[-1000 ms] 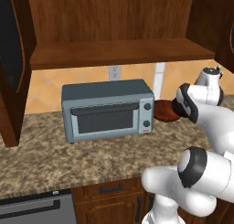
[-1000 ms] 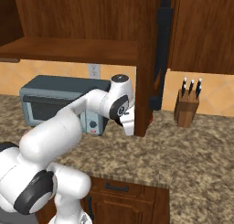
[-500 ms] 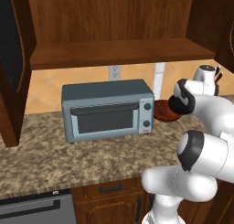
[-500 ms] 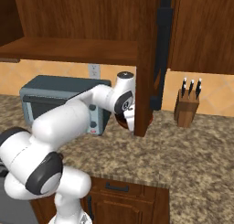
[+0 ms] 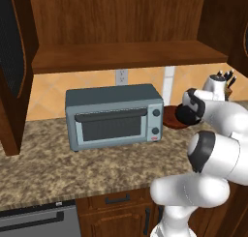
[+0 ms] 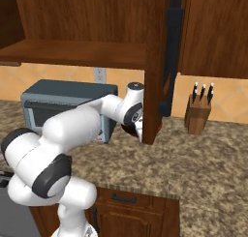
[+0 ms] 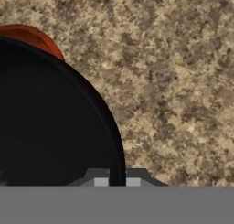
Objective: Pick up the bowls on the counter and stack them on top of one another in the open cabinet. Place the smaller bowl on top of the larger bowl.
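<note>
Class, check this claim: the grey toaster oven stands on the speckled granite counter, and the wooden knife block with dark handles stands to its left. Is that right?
One detail is wrong. The wooden knife block stands to the right of the grey toaster oven, not its left, past the cabinet's door; the right base view shows it. Both stand on the speckled granite counter.

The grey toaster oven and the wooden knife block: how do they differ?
The grey toaster oven is wide, boxy and metal-looking with a glass door and knobs; the brown wooden knife block is narrow, upright and holds dark-handled knives. The oven looks far bulkier. Both stand on the speckled granite counter.
</note>
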Available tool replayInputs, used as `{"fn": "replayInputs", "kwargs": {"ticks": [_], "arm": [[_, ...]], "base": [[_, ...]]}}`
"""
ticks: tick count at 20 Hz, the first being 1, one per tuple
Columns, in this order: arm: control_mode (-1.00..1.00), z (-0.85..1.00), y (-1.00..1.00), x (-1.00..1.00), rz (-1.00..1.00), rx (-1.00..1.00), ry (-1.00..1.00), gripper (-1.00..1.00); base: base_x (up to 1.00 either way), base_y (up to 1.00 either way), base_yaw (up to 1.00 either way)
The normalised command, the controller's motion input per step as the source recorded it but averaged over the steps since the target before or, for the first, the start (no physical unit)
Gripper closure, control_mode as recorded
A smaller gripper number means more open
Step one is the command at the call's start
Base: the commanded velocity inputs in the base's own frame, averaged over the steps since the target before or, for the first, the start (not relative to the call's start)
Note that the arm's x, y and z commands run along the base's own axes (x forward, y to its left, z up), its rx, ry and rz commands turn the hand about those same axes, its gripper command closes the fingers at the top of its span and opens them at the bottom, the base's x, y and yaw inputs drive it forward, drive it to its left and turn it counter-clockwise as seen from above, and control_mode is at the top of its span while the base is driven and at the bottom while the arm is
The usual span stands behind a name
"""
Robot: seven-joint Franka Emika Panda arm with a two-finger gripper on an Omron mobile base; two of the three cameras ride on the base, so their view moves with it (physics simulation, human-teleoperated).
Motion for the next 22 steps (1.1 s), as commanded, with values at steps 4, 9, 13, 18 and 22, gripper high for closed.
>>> {"fn": "replayInputs", "kwargs": {"ticks": [4,9,13,18,22], "arm": [[-1.0,0.0,0.0,0.41,0.12,0.0,0.0,1.0],[-1.0,-0.06,0.0,0.45,0.11,0.0,0.0,1.0],[-1.0,-0.37,0.0,0.07,0.05,0.0,0.06,1.0],[-1.0,-0.37,0.0,0.0,0.05,0.0,0.0,1.0],[-1.0,-0.16,0.0,0.02,0.03,0.0,0.0,1.0]], "base": [[0.0,0.0,0.0],[0.0,0.0,0.0],[0.0,0.0,0.0],[0.0,0.0,0.0],[0.0,0.0,0.0]]}}
